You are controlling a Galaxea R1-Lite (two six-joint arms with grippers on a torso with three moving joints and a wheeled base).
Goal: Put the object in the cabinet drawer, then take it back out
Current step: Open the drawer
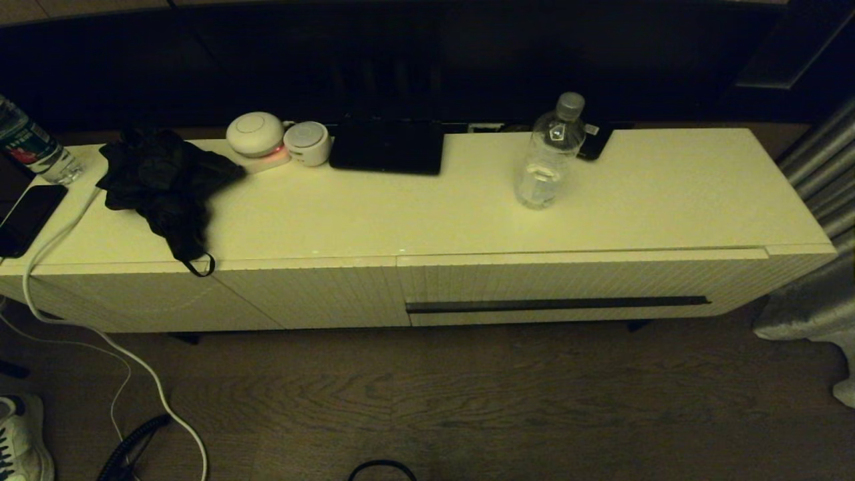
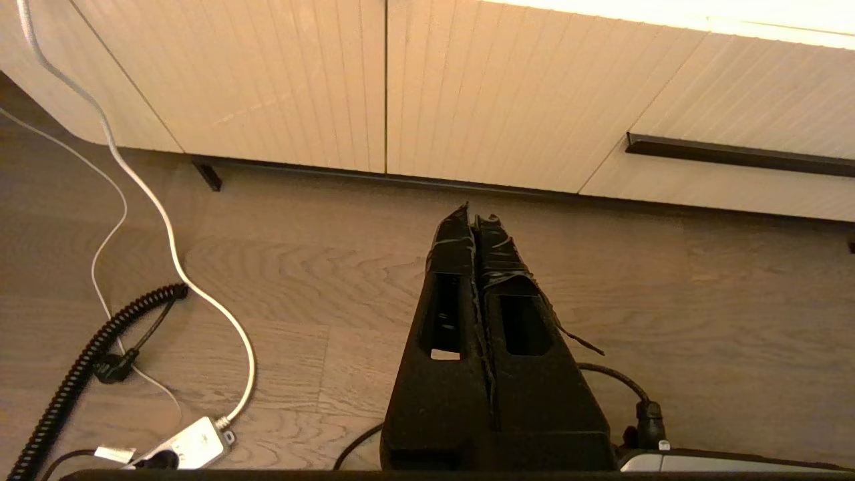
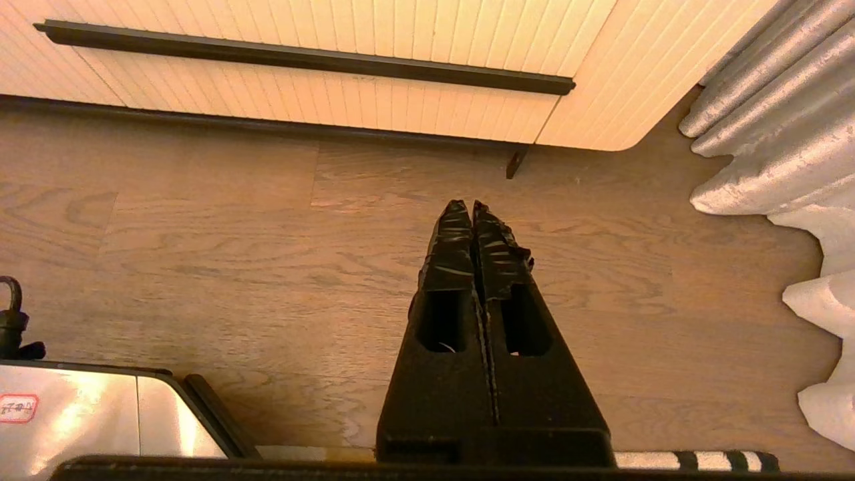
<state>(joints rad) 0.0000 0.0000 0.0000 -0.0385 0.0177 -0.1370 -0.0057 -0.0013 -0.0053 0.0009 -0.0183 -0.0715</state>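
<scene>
The small clear water bottle (image 1: 550,153) with a grey cap stands upright on the white cabinet top (image 1: 654,194), right of centre. Below it the ribbed drawer front (image 1: 574,284) with its long dark handle strip (image 1: 558,304) sits pushed in. That handle also shows in the left wrist view (image 2: 738,155) and the right wrist view (image 3: 300,57). My left gripper (image 2: 476,215) hangs shut and empty over the wood floor, short of the cabinet. My right gripper (image 3: 471,207) is shut and empty too, low before the drawer. Neither arm shows in the head view.
On the cabinet top lie a black cloth (image 1: 163,184), two round white devices (image 1: 277,139), a black box (image 1: 387,150), a phone (image 1: 27,217) and a red-green labelled bottle (image 1: 30,148). White cables (image 2: 167,234) trail on the floor at left. Grey curtain (image 3: 775,120) hangs at right.
</scene>
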